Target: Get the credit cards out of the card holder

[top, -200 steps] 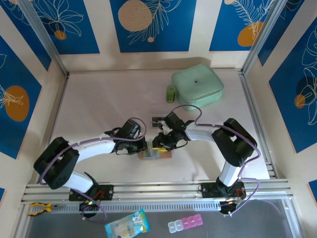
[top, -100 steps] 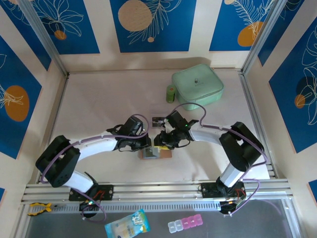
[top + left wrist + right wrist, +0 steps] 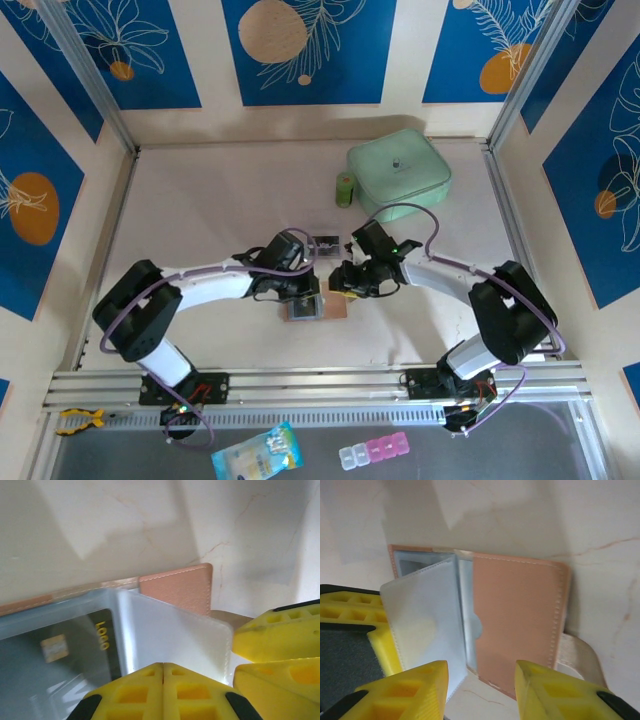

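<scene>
Cream tabletop [image 3: 200, 200] bears tan card holder [image 3: 520, 615]; blue-panelled walls [image 3: 305, 50].

— Light?
— Bright, from above; soft-edged shadows cross the pale table [image 3: 100, 520].
— Sharpness?
— Overhead view crisp; wrist close-ups soft nearest the lens, glare whitening a sleeve of the card holder [image 3: 176, 587].

my left arm [image 3: 200, 285] and right arm [image 3: 450, 275] have smooth white shells on the long links and bulky black housings at the joints. a thin purple cable [image 3: 400, 209] loops along each. my left gripper [image 3: 163, 690] and right gripper [image 3: 480, 692] carry bright yellow fingers [image 3: 555, 692], moulded with square hollow pockets and tipped in black.
</scene>
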You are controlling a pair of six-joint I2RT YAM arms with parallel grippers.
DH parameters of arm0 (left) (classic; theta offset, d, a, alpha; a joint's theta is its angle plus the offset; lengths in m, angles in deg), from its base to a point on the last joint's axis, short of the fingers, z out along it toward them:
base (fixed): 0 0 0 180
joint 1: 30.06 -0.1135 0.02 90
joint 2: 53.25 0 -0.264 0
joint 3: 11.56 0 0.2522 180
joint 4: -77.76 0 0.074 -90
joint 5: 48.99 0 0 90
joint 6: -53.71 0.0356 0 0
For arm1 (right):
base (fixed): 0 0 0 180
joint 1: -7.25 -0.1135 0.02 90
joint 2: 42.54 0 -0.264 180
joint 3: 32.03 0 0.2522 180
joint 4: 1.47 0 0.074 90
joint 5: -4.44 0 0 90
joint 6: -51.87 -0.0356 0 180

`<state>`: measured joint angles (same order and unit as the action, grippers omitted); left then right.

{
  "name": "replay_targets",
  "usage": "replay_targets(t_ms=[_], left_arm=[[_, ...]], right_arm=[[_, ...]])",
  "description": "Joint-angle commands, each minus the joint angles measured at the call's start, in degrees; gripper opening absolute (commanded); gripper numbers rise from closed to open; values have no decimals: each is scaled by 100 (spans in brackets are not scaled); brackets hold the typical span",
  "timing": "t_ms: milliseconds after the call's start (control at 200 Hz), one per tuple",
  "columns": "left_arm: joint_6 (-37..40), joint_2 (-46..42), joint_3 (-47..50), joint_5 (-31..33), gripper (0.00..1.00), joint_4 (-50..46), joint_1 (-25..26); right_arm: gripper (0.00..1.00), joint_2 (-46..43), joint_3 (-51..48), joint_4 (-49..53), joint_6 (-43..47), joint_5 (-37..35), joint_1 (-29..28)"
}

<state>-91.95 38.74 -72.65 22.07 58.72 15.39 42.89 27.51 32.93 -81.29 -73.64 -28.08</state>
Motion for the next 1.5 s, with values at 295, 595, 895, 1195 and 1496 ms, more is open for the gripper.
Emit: replay_targets(t_ms=[295, 595, 895, 1195, 1496], left_arm=[[-67, 651, -552, -220, 7, 76, 271], [19, 689, -671, -156, 7, -73, 281], [201, -51, -253, 126, 7, -157, 26], [194, -963, 676, 312, 8, -274, -445], [125, -1342, 1349, 144, 15, -72, -765]], right_arm=[[40, -480, -376, 282, 211, -99, 298], [40, -600, -343, 182, 151, 87, 284], [40, -377, -97, -27, 32, 266, 50], [39, 105, 198, -341, -149, 429, -260], [39, 658, 549, -433, -219, 484, -603]])
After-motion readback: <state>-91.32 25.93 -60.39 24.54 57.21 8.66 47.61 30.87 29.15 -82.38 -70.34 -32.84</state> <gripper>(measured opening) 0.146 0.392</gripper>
